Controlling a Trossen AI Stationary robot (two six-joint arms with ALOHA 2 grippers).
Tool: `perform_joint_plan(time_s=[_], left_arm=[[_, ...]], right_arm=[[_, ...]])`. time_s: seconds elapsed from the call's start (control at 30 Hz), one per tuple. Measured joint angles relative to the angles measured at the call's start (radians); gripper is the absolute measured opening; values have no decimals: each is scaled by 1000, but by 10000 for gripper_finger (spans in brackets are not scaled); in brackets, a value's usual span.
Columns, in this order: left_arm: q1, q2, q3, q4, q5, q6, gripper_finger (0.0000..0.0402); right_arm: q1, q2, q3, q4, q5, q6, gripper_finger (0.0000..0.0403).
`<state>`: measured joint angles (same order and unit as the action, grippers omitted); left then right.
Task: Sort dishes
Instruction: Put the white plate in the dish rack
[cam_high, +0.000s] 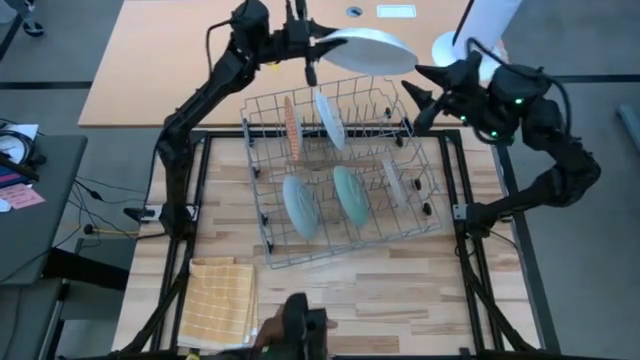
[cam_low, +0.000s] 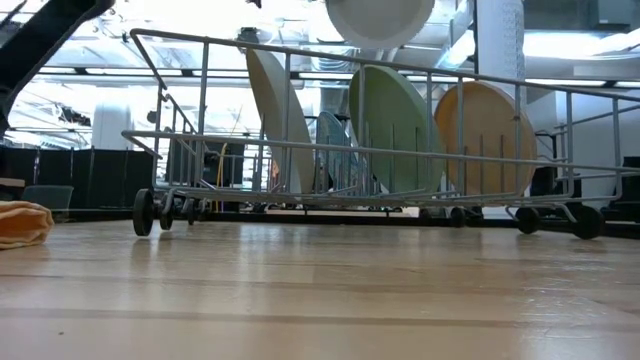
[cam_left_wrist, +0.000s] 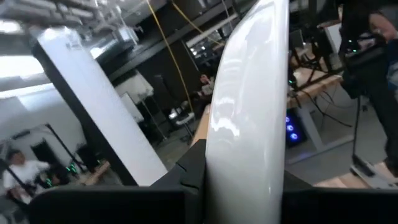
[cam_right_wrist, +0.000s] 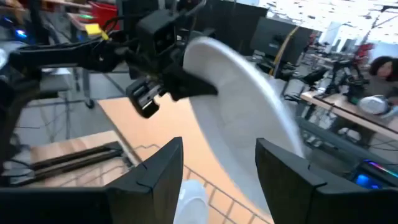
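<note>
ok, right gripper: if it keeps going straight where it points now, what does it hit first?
Most likely the white plate that the left gripper holds above the rack. The right gripper is open and aimed at the plate's face, with nothing visible between them. Depth is unclear, so how near is uncertain.

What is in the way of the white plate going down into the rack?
Nothing visible blocks it. The left tool holds the white plate in the air above the rack's far edge. The right tool waits open beside it. Five plates already stand in slots, with free slots between them.
</note>
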<state>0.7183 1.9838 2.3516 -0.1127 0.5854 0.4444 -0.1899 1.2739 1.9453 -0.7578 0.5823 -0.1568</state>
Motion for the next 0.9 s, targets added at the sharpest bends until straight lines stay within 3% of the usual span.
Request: perform_joint_plan(time_s=[0.2, 0.5, 0.77, 0.9], left_arm=[[9, 65, 0, 28, 10, -20, 45], [-13, 79, -1, 34, -35, -29, 45], [-38, 80, -1, 24, -39, -48, 45], [-59, 80, -1, 19, -23, -64, 45]], right_arm=[[-72, -7, 0, -5, 4, -15, 201], [-218, -2, 0, -168, -22, -190, 201], [-365, 30, 0, -179, -249, -192, 188], [-418, 55, 0, -193, -268, -192, 168]])
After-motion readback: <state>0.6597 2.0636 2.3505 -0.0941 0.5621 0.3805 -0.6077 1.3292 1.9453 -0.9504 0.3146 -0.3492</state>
